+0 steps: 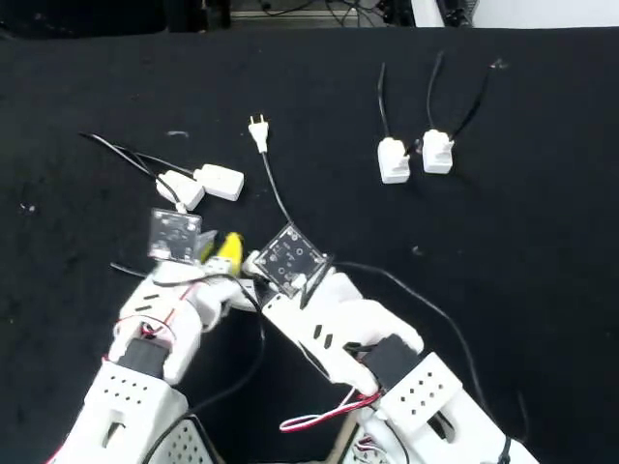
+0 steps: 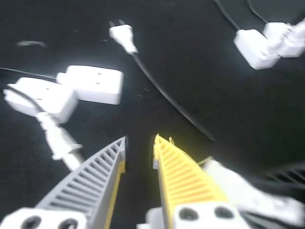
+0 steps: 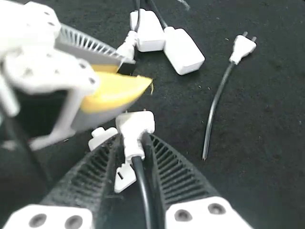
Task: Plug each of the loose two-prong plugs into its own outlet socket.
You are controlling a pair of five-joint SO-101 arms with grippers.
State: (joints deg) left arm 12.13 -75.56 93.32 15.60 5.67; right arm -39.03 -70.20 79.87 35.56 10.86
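Observation:
A loose white two-prong plug (image 1: 258, 130) (image 2: 121, 36) (image 3: 242, 47) lies on the black table, its black cable trailing toward the arms. To its left lie two white outlet blocks (image 1: 221, 181) (image 2: 93, 83) (image 3: 183, 50) side by side; the farther-left one (image 1: 178, 189) (image 2: 40, 98) has a white plug (image 2: 59, 140) at its end. My right gripper (image 3: 133, 138) (image 1: 259, 266) is shut on another white plug (image 3: 136, 125) with a black cable. Just beside it, my left gripper (image 2: 140, 140) (image 1: 224, 253), with its yellow finger (image 3: 114, 90), is open and holds nothing.
Two more white outlet blocks (image 1: 393, 159) (image 1: 437, 152) (image 2: 255, 47) with black cables running back lie at the far right. Thin black wires (image 1: 116, 150) cross the table at the far left. Both arms crowd the near middle of the table.

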